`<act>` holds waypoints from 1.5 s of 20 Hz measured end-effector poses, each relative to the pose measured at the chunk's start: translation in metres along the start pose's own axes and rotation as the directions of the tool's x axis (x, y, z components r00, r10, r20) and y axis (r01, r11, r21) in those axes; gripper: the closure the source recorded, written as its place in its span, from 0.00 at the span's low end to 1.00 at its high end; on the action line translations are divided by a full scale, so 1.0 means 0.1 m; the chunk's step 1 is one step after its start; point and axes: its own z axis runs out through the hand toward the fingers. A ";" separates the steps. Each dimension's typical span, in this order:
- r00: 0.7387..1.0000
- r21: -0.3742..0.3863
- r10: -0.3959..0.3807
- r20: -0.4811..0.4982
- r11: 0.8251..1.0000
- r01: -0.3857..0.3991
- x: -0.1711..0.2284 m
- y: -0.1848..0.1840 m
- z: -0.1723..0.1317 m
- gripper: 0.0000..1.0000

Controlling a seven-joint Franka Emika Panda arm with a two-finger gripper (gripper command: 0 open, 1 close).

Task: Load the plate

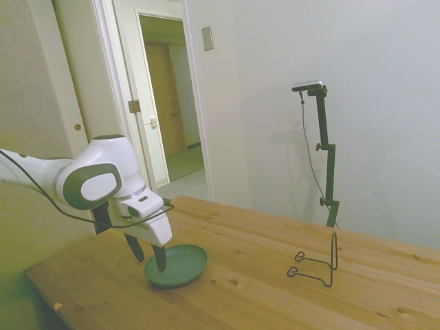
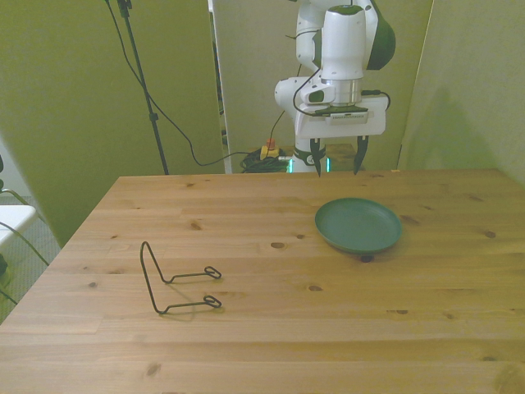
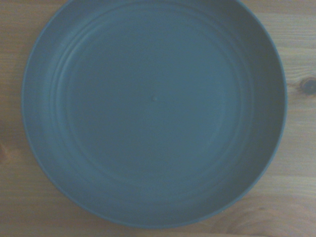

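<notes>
Hovering spread over the far edge of the plate (image 2: 358, 225) flat on the table (image 2: 271, 328), the pincer (image 2: 336, 167) seems about to grasp; next it must pinch the rim and carry it left to the wire stand (image 2: 175, 281).

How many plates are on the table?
1. The green plate lies flat on the wooden table, toward the front view's right, below the open gripper. The wire stand holds none.

Lighting: soft, even, yellow-green cast; faint shadows under plate (image 2: 358, 225) and wire stand (image 2: 176, 279) on bench (image 2: 262, 328); wrist view dim, slightly soft.
</notes>
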 end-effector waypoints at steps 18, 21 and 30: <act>0.979 -0.013 0.204 -0.025 0.979 -0.205 1.12 0.10 0.40 0.00; 0.978 0.002 0.210 0.009 0.978 -0.210 1.14 0.08 0.54 0.00; 0.968 0.140 0.217 0.128 0.962 -0.234 1.14 0.14 0.68 0.00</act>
